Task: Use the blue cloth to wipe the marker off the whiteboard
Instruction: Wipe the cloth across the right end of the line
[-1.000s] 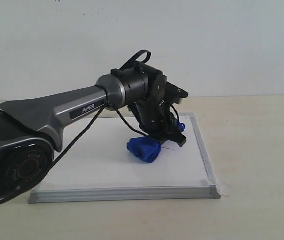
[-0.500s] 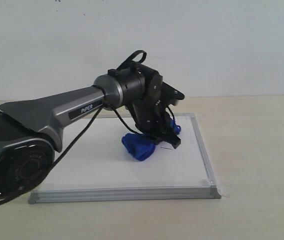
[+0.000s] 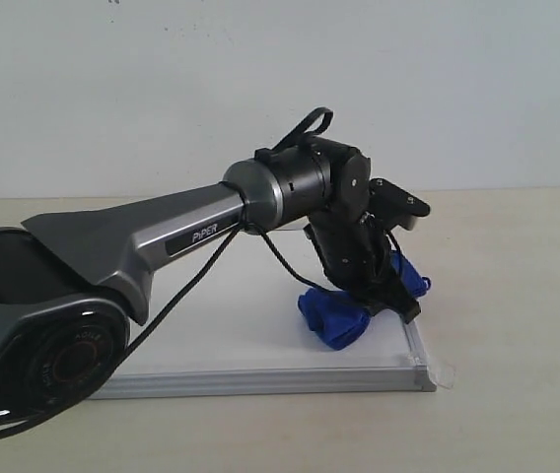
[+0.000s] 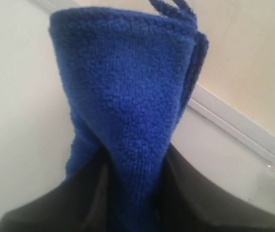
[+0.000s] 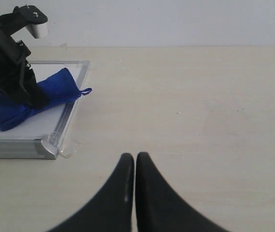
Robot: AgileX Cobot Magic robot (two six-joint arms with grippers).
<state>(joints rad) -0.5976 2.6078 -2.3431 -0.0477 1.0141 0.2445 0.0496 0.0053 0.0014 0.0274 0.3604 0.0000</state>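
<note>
Exterior view: a pale beige table (image 3: 517, 296) runs back to a plain white wall, and a large grey and black left arm (image 3: 162, 236) reaches in from the view's left side. Lying flat on the table is the whiteboard (image 3: 260, 380), square, white, with a silver frame. The arm bends down over the board's edge on the view's right side, close to the near corner. The blue cloth (image 3: 334, 317), a fluffy royal-blue bundle, rests on the board surface there. The right wrist view shows one end of the cloth lying across the frame, with its small hanging loop (image 5: 85, 91) reaching past the edge. The left gripper (image 3: 388, 294) is clenched on the cloth, and the left wrist view shows the fabric pinched between its dark fingers. The right gripper (image 5: 135, 158) is well apart from the board, over the table, its two black fingers pressed together and holding nothing.
</note>
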